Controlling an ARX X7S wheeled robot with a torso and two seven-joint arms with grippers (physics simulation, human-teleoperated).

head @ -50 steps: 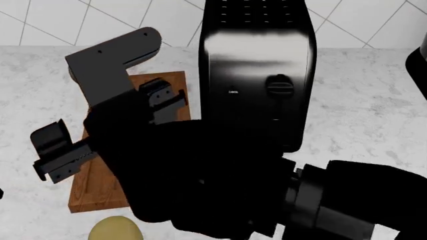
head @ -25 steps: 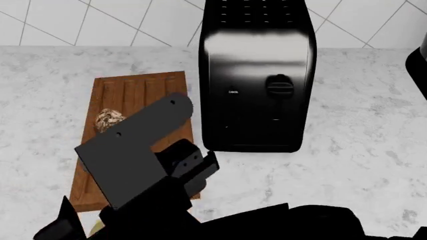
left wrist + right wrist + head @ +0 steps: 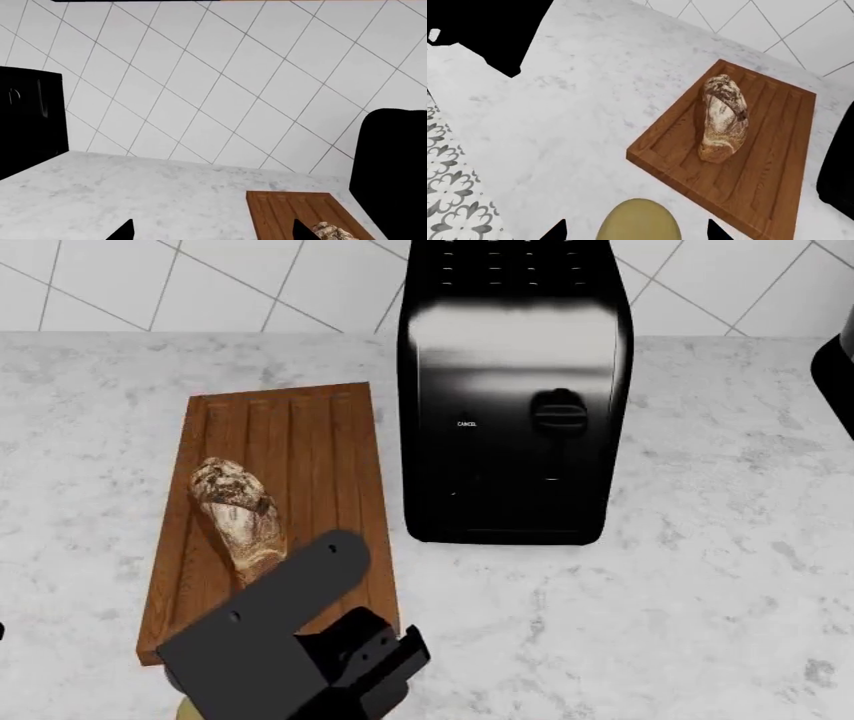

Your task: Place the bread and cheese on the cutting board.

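The bread (image 3: 238, 515) lies on the left half of the cutting board (image 3: 334, 440), free of both grippers; both also show in the right wrist view, bread (image 3: 724, 117) on board (image 3: 760, 175). The cheese (image 3: 639, 222) sits on the counter just off the board's near end. My right gripper (image 3: 635, 232) is open above it, a fingertip (image 3: 557, 231) on either side, not touching. In the head view my right arm (image 3: 267, 650) hides nearly all of the cheese. My left gripper (image 3: 213, 232) is open and empty over the counter, left of the board (image 3: 287, 210).
A tall black toaster (image 3: 514, 390) stands right of the board. A black appliance (image 3: 30, 125) stands at the counter's far left. A tiled wall (image 3: 220, 75) runs behind. The counter's front edge and patterned floor (image 3: 454, 200) lie near the cheese.
My right arm has drawn back from over the board toward the counter's front, uncovering the bread lying on the board. It now hangs over the cheese.
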